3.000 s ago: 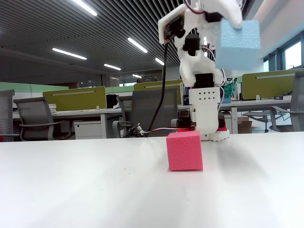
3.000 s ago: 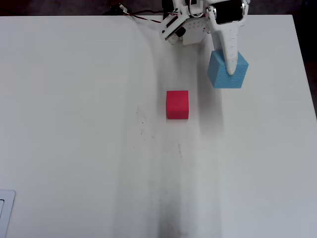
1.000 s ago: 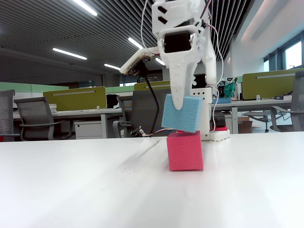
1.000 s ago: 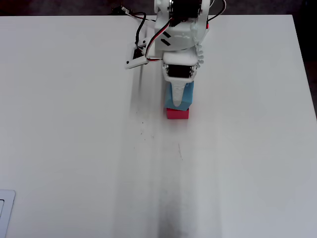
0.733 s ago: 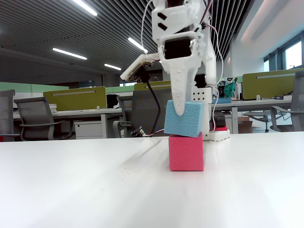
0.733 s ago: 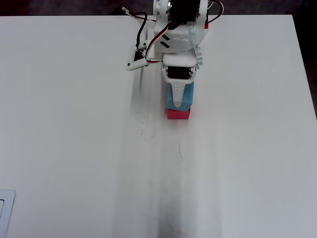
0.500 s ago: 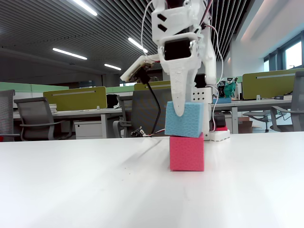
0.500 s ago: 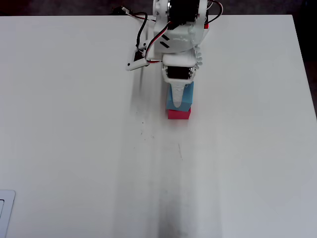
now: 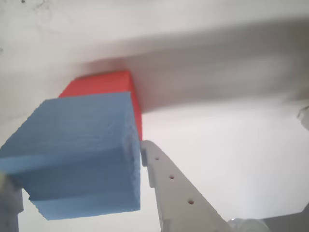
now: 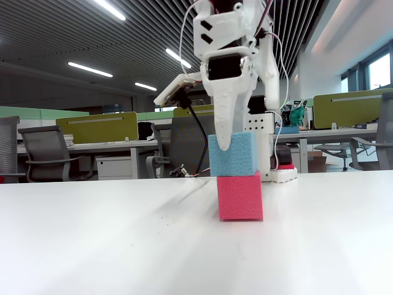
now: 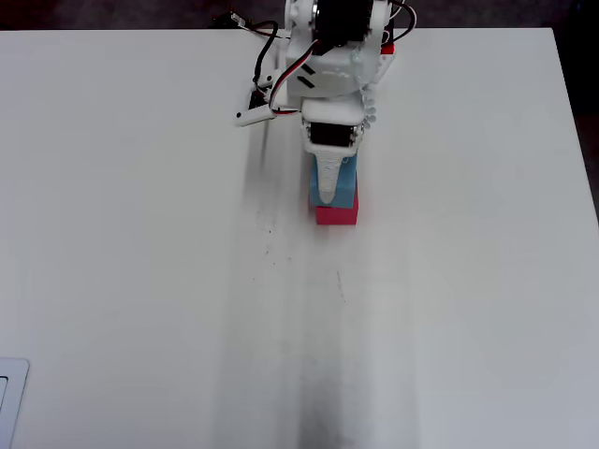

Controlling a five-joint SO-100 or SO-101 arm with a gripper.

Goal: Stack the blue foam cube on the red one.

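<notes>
Fixed view: the blue foam cube point(image 10: 233, 154) sits level on top of the red one point(image 10: 239, 196), their faces meeting along a straight seam, while the white gripper point(image 10: 224, 142) grasps the blue block from above, one tapered finger lying down its near face. The upper block is offset slightly to the left of the lower one here, its left edge overhanging a little and a sliver of red top showing at the right. From the overhead view, the blue foam cube point(image 11: 348, 193) lies directly under the arm, with a strip of the red one point(image 11: 335, 216) visible past its far edge on the side away from the base, so the stack is not flush along the arm's reach either. The wrist view shows the blue foam cube point(image 9: 77, 150) clamped against a perforated white finger point(image 9: 178, 193) at its right side, with the red one point(image 9: 104, 87) directly beyond it, on the white table point(image 9: 231, 140). The blocks are roughly cubic, so no long axis governs the release; what likely matters is that the cube lies straight below the wrist, so the jaws should part and lift vertically without dragging it further off centre.
</notes>
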